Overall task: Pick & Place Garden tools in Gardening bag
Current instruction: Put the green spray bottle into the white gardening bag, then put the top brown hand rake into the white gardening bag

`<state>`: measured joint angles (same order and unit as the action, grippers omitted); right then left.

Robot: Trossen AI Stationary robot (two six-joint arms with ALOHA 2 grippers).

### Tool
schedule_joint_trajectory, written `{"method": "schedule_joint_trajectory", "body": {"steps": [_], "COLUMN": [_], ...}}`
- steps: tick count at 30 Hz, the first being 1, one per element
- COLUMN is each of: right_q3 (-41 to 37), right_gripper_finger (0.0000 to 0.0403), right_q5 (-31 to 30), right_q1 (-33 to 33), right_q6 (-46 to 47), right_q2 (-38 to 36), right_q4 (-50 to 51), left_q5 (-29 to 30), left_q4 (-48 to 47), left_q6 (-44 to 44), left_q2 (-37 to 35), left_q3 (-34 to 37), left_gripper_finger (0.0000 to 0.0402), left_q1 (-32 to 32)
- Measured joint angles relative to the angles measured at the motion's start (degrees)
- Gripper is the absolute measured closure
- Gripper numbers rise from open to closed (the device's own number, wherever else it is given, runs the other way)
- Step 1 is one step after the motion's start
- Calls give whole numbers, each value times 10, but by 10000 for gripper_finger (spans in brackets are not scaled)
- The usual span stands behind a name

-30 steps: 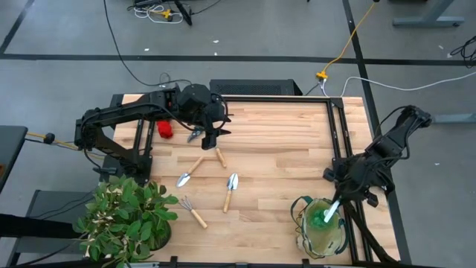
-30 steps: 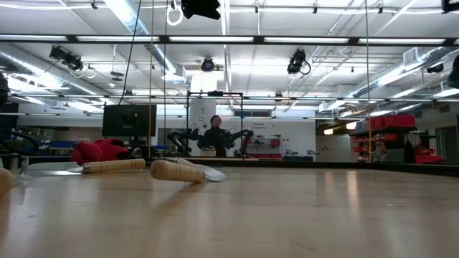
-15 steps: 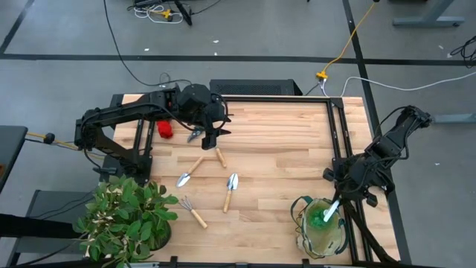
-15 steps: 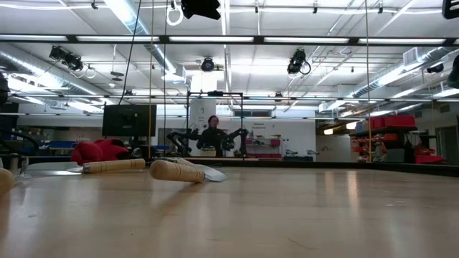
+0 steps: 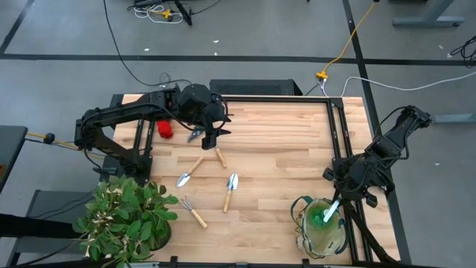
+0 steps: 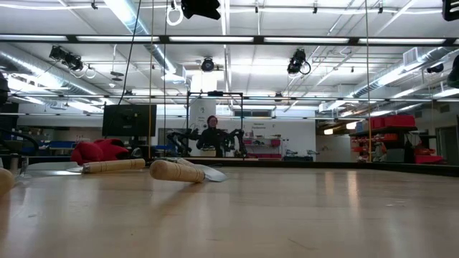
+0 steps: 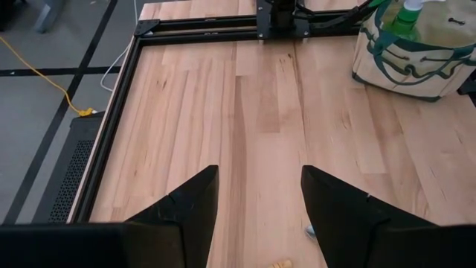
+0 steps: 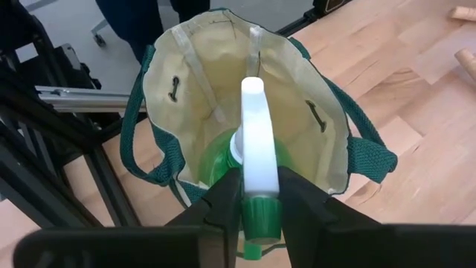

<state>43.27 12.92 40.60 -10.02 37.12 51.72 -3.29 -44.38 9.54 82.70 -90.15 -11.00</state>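
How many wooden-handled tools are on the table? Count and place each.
4. A short tool beside the left gripper, a left trowel, a middle trowel, and a rake nearest the plant. Others may be hidden.

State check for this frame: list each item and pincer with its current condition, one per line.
Left pincer: open, empty, above the table's far side.
Right pincer: shut on the spray bottle, over the bag.
Gardening bag: upright, mouth open.
Two trowels: lying flat on the table.
Hand rake: lying flat near the potted plant.
Red gloves: on the table, untouched.
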Motion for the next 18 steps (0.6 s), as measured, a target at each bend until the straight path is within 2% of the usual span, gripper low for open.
{"method": "schedule_joint_trajectory", "body": {"steps": [7,18], "right_q3": [0,0], "right_gripper_finger": [302,221], "right_q5": [0,0], "right_q1": [0,0], "right_q6": [-17,-14], "right_q2": [0,0], "right_q4": [0,-2], "left_q5": [0,0], "left_q4": [0,0], "left_q6": [0,0], "left_q2": [0,0], "left_q3": [0,0], "left_gripper_finger": [203,203], "left_q1": [0,0]}}
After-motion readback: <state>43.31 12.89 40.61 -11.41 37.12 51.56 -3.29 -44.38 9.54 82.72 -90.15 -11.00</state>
